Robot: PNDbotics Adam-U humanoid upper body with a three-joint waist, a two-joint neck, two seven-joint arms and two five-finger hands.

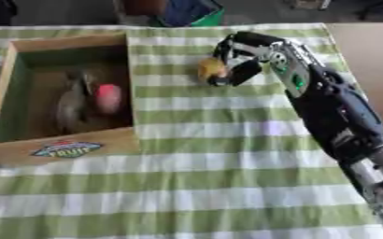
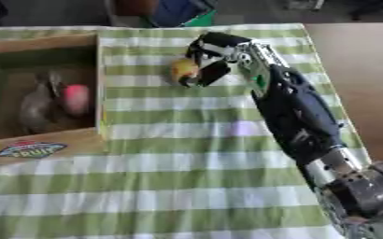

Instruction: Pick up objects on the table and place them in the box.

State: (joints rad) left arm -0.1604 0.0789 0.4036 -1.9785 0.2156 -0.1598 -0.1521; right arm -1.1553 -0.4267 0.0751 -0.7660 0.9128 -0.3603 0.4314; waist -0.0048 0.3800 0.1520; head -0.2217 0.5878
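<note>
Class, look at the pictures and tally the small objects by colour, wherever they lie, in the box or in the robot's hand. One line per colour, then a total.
Yellow-orange: 1, the yellow object held in the right hand over the cloth.
Pink-red: 1, the pink object inside the box.
Grey-brown: 1, the grey object inside the box, beside the pink one.
Total: 3

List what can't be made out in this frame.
- Yellow object: the right hand covers part of it; its kind is unclear in both views.
- Grey-brown object beside the pink one in the box: blurred, unidentifiable.
- Left hand: in neither view.
</note>
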